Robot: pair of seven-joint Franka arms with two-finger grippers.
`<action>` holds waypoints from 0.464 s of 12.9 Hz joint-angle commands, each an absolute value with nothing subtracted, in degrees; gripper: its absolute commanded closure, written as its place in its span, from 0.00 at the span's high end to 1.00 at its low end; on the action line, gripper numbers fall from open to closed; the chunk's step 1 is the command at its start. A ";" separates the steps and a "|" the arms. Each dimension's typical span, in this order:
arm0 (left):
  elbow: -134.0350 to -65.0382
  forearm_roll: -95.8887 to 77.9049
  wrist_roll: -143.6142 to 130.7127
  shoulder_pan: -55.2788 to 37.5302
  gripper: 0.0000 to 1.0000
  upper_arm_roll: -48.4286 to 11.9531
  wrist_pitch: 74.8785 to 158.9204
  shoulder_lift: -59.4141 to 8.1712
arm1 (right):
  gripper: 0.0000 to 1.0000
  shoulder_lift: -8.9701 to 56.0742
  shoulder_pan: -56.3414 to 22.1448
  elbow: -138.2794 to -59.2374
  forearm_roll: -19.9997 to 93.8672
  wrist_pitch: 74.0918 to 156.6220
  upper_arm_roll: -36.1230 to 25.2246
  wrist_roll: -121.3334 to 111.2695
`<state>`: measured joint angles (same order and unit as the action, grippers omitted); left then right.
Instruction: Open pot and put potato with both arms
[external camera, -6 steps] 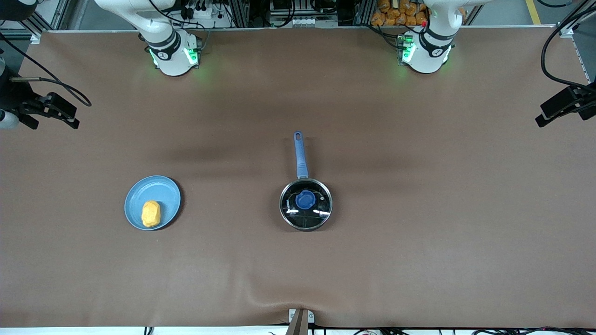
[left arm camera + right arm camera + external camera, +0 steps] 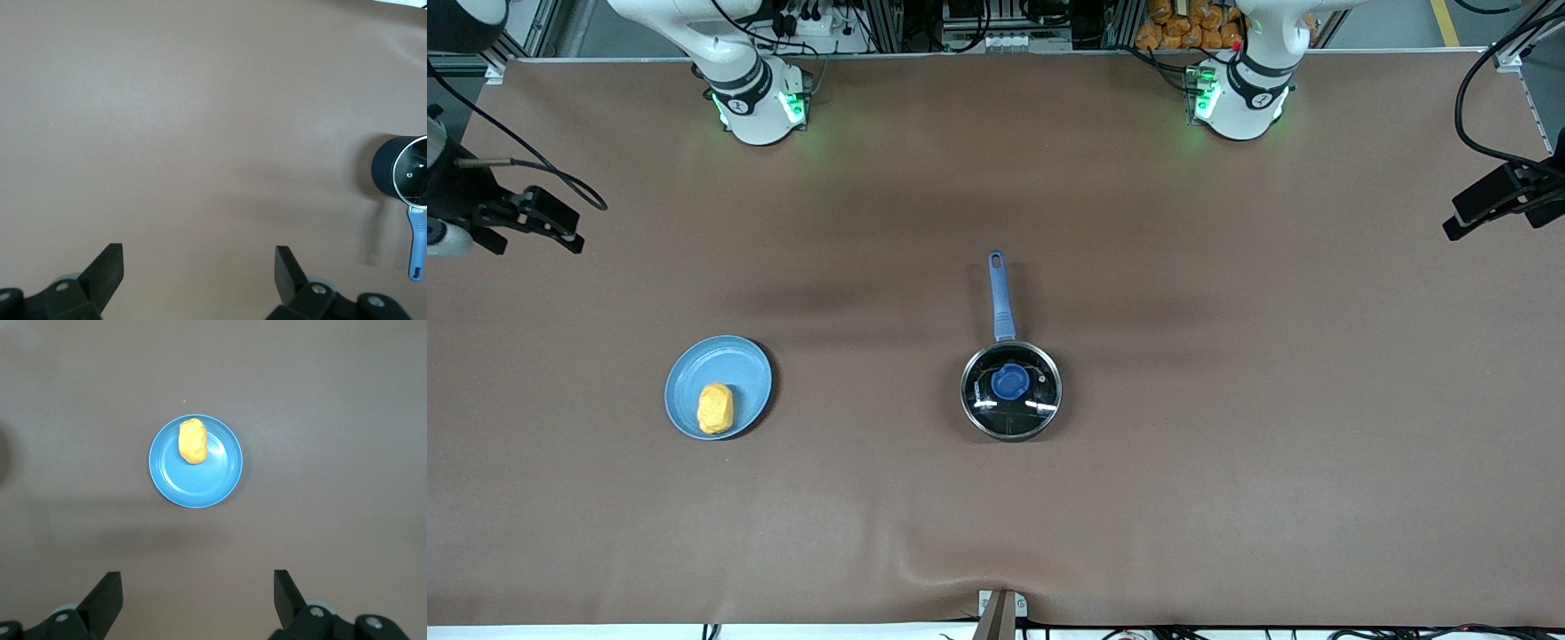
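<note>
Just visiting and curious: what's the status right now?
Left gripper and right gripper open, high over the table. Lid on pot. Potato on blue plate. Nothing in the way.

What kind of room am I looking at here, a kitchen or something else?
Most likely a robot test lab, not a kitchen. Two white arms are bolted along one edge of a brown table, and the only kitchen things are a lidded pot and a potato on a blue plate.
</note>
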<state>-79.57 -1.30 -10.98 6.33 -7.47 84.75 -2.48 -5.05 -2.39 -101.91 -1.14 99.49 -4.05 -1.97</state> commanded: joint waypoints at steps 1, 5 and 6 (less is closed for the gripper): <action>-80.42 -2.81 -10.20 8.25 1.00 -7.73 83.06 -1.49 | 1.00 -1.68 -2.11 -101.69 -1.41 101.85 -3.60 -1.67; -80.59 -4.66 -9.67 8.44 1.00 -7.56 83.06 -1.41 | 1.00 4.29 -2.02 -100.55 -0.97 102.74 -3.52 -1.50; -80.60 -4.66 -9.67 8.44 1.00 -7.56 82.97 -1.41 | 1.00 5.96 -2.02 -100.20 -0.88 102.74 -3.52 -1.49</action>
